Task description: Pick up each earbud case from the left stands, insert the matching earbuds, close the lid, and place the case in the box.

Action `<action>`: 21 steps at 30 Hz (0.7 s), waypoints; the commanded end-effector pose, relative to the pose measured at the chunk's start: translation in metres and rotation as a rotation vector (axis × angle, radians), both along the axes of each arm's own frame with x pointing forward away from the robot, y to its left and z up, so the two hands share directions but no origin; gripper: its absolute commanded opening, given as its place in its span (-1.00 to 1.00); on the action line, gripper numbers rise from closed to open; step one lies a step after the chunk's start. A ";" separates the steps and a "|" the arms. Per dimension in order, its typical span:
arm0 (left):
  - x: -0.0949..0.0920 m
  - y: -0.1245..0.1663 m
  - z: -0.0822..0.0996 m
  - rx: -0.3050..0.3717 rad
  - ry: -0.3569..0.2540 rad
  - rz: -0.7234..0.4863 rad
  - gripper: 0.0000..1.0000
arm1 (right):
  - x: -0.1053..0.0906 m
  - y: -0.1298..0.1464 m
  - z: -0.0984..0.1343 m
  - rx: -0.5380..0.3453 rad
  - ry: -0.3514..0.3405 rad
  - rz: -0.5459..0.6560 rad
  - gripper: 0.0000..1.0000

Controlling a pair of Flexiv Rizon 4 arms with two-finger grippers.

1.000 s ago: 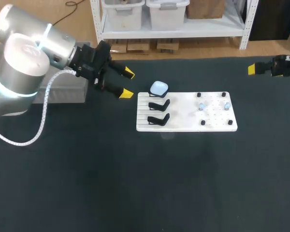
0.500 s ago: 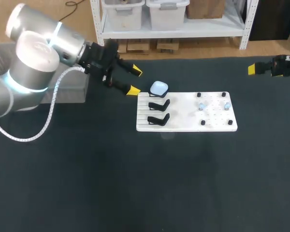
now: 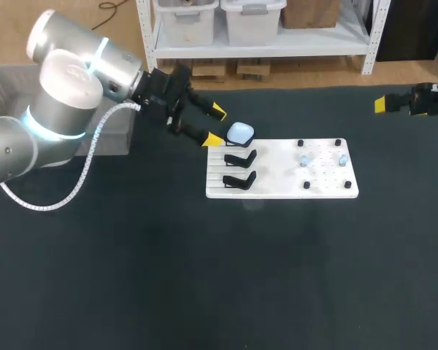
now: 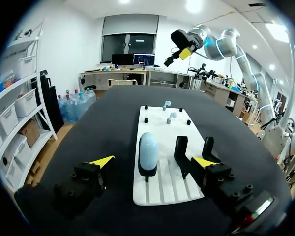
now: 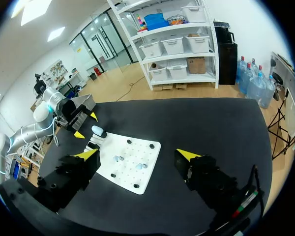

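Note:
A pale blue earbud case (image 3: 240,133) stands on the rearmost stand at the left end of the white board (image 3: 281,186). Two black stands (image 3: 239,157) in front of it are bare. Two small blue earbuds (image 3: 304,160) sit upright on the board's right half. My left gripper (image 3: 216,125) is open just left of the case, apart from it. In the left wrist view the case (image 4: 148,151) lies a little ahead of the left gripper (image 4: 153,161), in line with the gap between its fingers. My right gripper (image 5: 137,155) hangs open far off at the table's back right (image 3: 383,104).
A grey box (image 3: 106,138) sits at the table's left behind my left arm. Several black pegs (image 3: 300,144) stick up around the earbuds. The dark tabletop (image 3: 219,277) stretches in front of the board.
My left arm has swung to the right, bringing its open gripper up close to the case. The right arm and the things on the board have stayed put.

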State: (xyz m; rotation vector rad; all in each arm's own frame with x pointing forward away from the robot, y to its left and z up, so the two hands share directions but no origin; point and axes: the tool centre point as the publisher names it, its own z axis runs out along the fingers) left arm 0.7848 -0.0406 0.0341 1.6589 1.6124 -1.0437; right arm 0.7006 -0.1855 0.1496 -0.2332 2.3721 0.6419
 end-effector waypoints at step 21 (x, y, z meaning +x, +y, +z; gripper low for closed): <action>0.006 -0.023 -0.017 -0.058 0.002 0.001 0.57 | 0.000 0.000 0.000 0.000 0.000 0.000 1.00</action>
